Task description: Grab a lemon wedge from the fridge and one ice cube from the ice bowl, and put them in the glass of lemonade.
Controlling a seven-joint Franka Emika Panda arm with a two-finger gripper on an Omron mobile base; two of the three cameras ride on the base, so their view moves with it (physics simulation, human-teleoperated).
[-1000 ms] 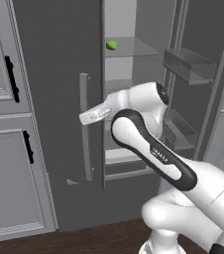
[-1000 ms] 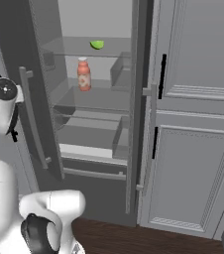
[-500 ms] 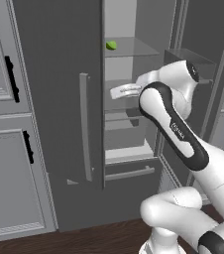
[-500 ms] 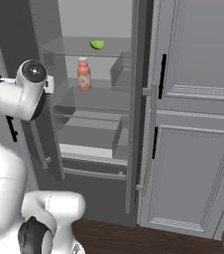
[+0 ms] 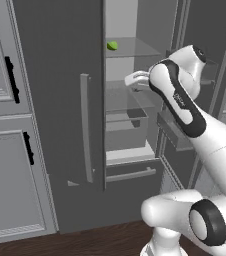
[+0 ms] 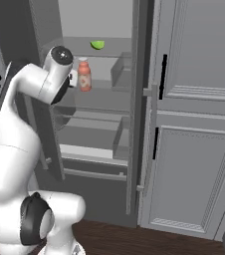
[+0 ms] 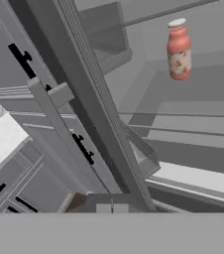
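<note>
Swinging rightward into the fridge [image 5: 60, 100] since before, the gripper [image 5: 133, 80], its jaw state unclear, is needing to rise toward the lemon wedge [image 5: 112, 45].

— How many lemon wedges are in the fridge [image 5: 60, 100]?
— One lemon wedge [image 5: 112, 45], on the glass shelf above the bottle.
— And bottles?
— One pink-labelled bottle [image 6: 84, 75], a shelf lower than the wedge.
— Fridge doors?
— Two, both swung open, each with one pale bar handle [image 5: 86, 127].
— Drawers below the bottle?
— One bottom drawer [image 5: 132, 172].
— Cabinet handles beside the fridge?
— Two black handles [image 6: 163, 75] on the right, two on the left.
</note>
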